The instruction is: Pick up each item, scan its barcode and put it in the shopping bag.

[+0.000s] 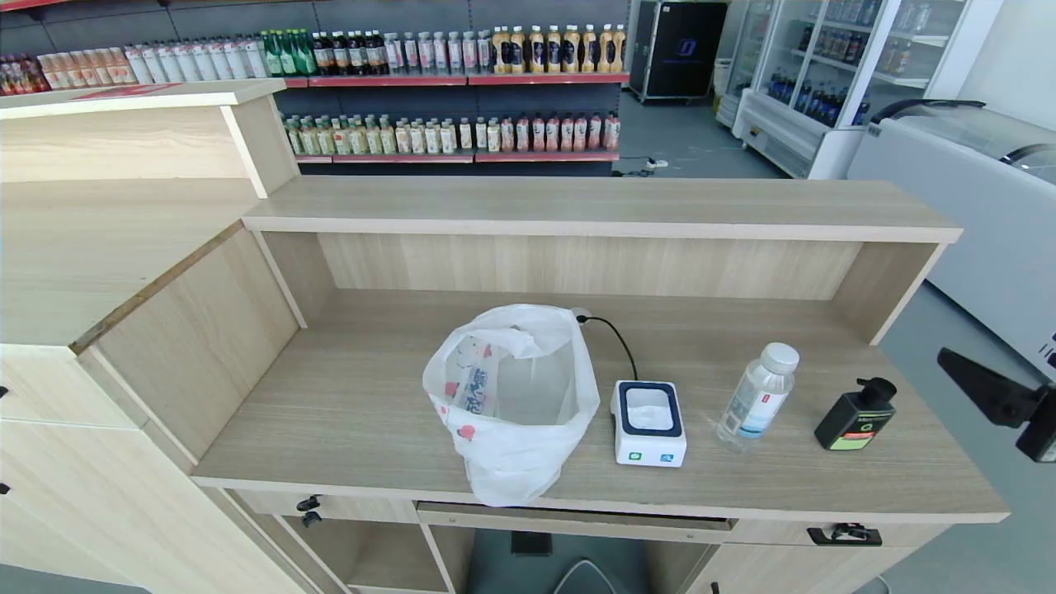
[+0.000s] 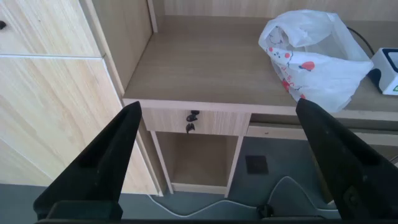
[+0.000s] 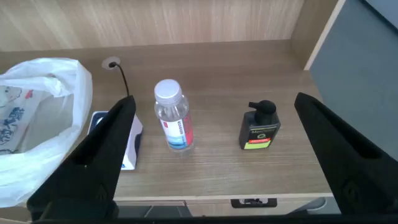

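Water bottle (image 1: 755, 400), pump bottle (image 1: 855, 417), bag (image 1: 516, 429), scanner (image 1: 649, 422), one each; left gripper (image 2: 219, 106), right gripper (image 3: 214, 98) released.

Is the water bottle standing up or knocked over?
Standing up. The water bottle rests on its base on the counter, with its white cap pointing up.

On the counter (image 1: 346, 412) the bag (image 1: 516, 412), scanner (image 1: 649, 422), bottle (image 1: 755, 400) and pump bottle (image 1: 855, 421) stand in a row, bag and scanner just beside each other, wider gaps further right, an open stretch left of the bag, the front edge free, a ledge (image 1: 594, 210) and side walls (image 1: 206, 346) closing the back and flanks.
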